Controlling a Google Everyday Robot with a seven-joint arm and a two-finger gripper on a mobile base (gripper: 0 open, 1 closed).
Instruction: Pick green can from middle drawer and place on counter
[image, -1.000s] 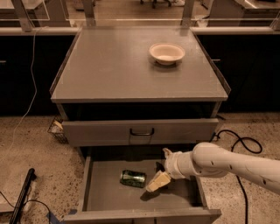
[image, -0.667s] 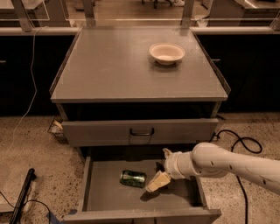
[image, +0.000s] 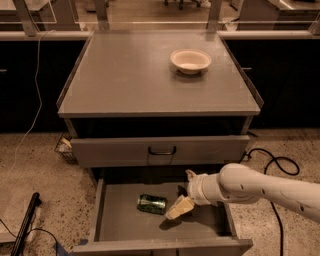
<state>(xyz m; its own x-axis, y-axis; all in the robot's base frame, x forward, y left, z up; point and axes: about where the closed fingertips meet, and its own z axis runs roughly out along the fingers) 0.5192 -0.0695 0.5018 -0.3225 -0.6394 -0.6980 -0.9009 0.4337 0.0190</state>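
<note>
Gripper (image: 179, 207) in middle drawer (image: 122, 222) just beside green can (image: 151, 203); its jaws fully open.

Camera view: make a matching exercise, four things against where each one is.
1. green can
2. white bowl
3. gripper
4. loop handle

A. on the counter, back right part
B. lying on its side on the middle drawer floor
C. on the closed drawer front
D. in the open drawer, just right of the can

Pairs: 1-B, 2-A, 3-D, 4-C
</note>
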